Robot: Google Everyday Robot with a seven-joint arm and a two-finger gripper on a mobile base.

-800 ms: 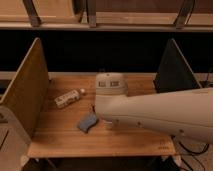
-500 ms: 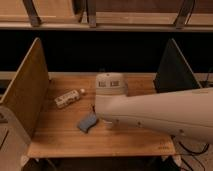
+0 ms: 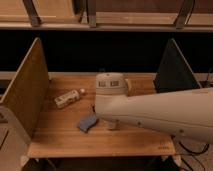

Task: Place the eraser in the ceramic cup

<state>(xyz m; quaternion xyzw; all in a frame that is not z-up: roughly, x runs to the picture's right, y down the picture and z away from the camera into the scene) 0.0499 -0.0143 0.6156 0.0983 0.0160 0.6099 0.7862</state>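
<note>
The eraser, a small flat blue-grey pad, lies on the wooden table left of centre, towards the front. My big white arm reaches in from the right and covers the table's middle. My gripper is at the arm's end, well above the table just right of the eraser, mostly hidden by the arm. A pale rounded edge peeks out behind the arm's wrist housing. It is my gripper's finger; the ceramic cup is hidden.
A white oblong bottle-like object lies on the table left of the arm, behind the eraser. A tall wooden side panel stands on the left and a dark panel on the right. Shelving runs along the back.
</note>
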